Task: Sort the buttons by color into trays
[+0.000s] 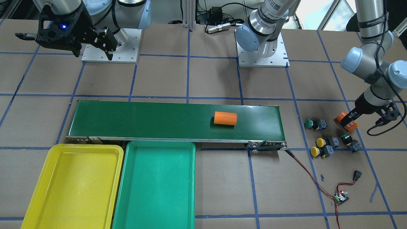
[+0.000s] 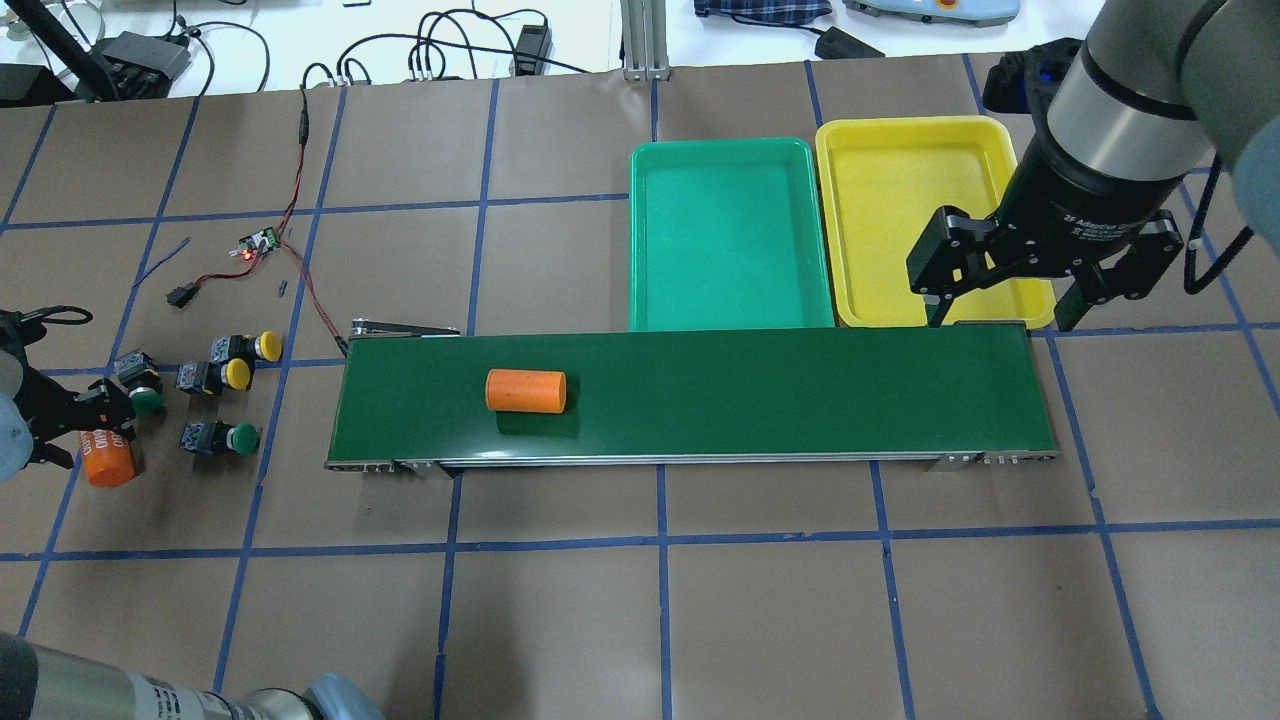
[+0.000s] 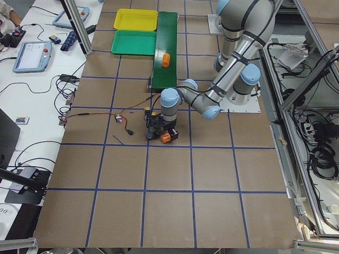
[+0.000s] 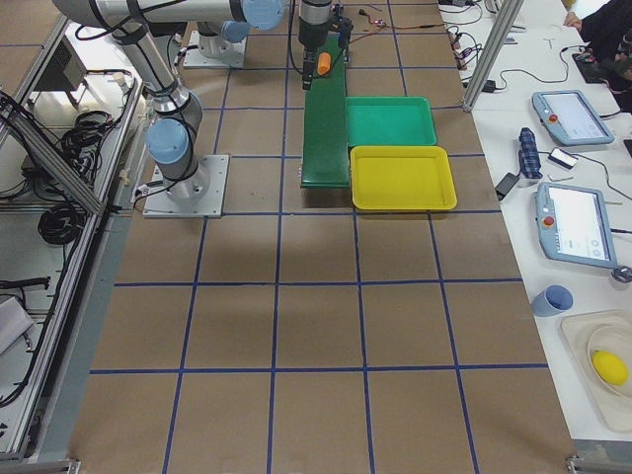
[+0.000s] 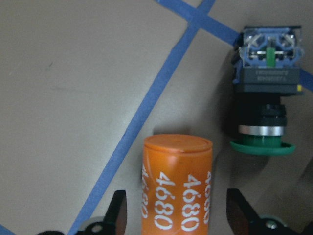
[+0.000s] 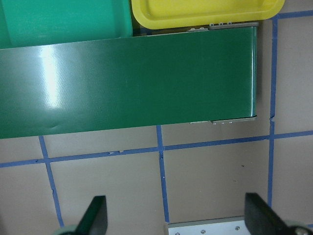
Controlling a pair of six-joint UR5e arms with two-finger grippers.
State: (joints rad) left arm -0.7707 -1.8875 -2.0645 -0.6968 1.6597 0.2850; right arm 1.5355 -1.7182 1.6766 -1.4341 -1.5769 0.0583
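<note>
Four buttons [image 1: 320, 142] in front view: round mushroom caps, two green, two yellow, on boxy dark bodies. They lie on brown paper past the belt end, well apart from the trays. Glossy yellow tray [image 1: 82, 146] and green tray [image 1: 159, 143] side by side against glossy conveyor belt [image 1: 143, 121]; plain orange cylinder [image 1: 225, 118] on belt.
Overhead: right gripper [image 2: 998, 320] over belt end by yellow tray, fingers spread wide, empty.
Left wrist: left gripper [image 5: 178, 215] straddles printed "4680" cylinder [image 5: 178, 186], gaps both sides; green-capped button [image 5: 266, 78] just beside.

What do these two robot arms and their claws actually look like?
Both arms, left arm and right arm, are silver tubes with pale blue caps on rounded joints. A black cable runs down the left arm. Each ends in a black gripper with two fingers: the left gripper, and the right gripper, printed "2F Adaptive" in white.
</note>
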